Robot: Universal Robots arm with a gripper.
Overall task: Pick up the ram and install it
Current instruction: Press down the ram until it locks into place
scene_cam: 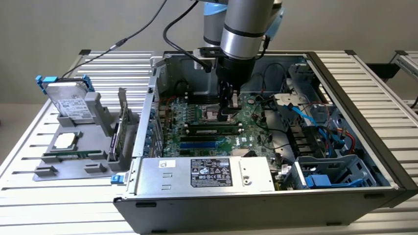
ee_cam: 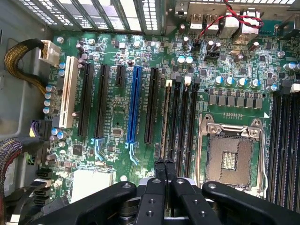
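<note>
Hovering inside the open computer case, the gripper sits low over the motherboard, just beside the empty CPU socket. In the wrist view the gripper has its fingers pressed together, tips touching, nothing between them. They point at the bank of memory slots next to the CPU socket. A thin strip, seen edge-on, stands in the slot of that bank farthest from the CPU socket; cannot tell if this is the ram. In the exterior view a ram stick with black chips stands upright in a slot on the motherboard, just below the gripper tip and close to the CPU socket.

Blue expansion slot sits further from the CPU socket than the memory bank, with black slots either side. Power supply with label lies along the near edge of the case.

Outside the case, on the desk toward the exterior view's left, a grey parts holder carries a silver hard drive with blue bracket, standing upright. A dark expansion card stands in the holder on the side nearer the case.
</note>
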